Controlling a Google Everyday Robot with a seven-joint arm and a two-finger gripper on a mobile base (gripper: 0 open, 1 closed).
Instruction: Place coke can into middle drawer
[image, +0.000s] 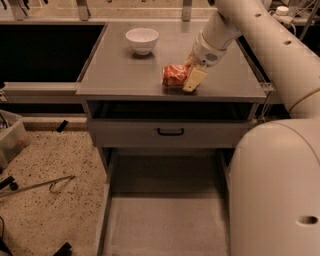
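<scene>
The coke can (174, 75), red-orange and dented, lies on its side on the grey cabinet top (120, 75), near the front edge and right of the middle. My gripper (192, 76) comes down from the upper right and sits at the can's right end, touching or nearly touching it. The middle drawer (165, 220) is pulled out low in front of the cabinet. It is a wide shallow grey tray with nothing on its floor.
A white bowl (142, 39) stands at the back left of the cabinet top. A grey drawer front with a small black handle (170, 132) is shut under the top. My arm's large white body (280, 190) fills the right foreground. A bin (10, 137) and metal tool (45, 185) lie on the floor at left.
</scene>
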